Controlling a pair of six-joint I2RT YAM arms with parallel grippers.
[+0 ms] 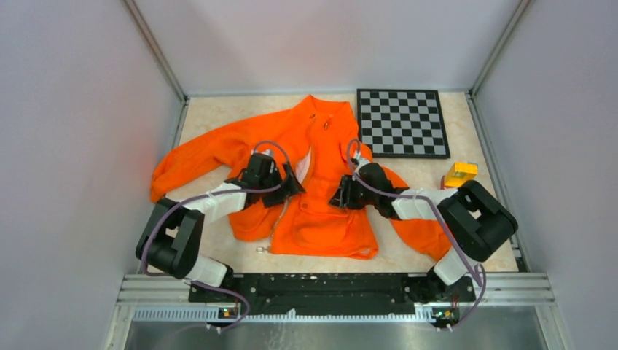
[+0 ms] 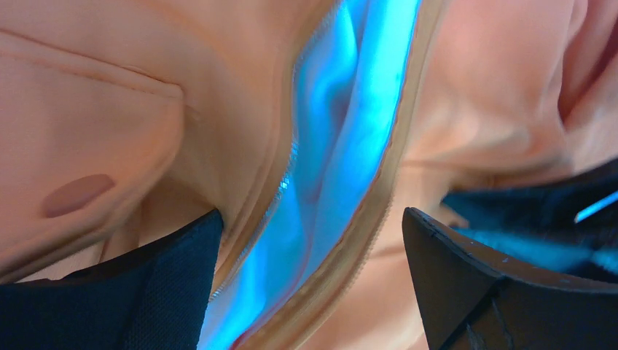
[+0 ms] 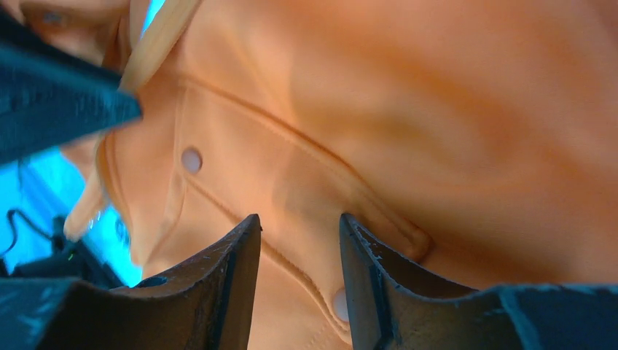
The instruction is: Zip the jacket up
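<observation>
The orange jacket (image 1: 321, 219) lies spread on the table, collar at the far side, front partly open with the lining showing. My left gripper (image 1: 294, 182) is open just above the open front. In the left wrist view its gripper (image 2: 312, 237) straddles the gap between the zipper teeth (image 2: 286, 182) and the other zipper edge (image 2: 390, 189), holding nothing. My right gripper (image 1: 339, 195) is open over the right front panel. In the right wrist view its gripper (image 3: 297, 222) sits over a flap pocket (image 3: 306, 182) with snaps, with fabric between the fingers but no grip on it.
A chessboard (image 1: 402, 122) lies at the back right, touching the jacket's shoulder. A small yellow block (image 1: 460, 173) sits at the right by the right arm. A small metal piece (image 1: 260, 250) lies at the hem end of the zipper edge. Walls enclose the table on three sides.
</observation>
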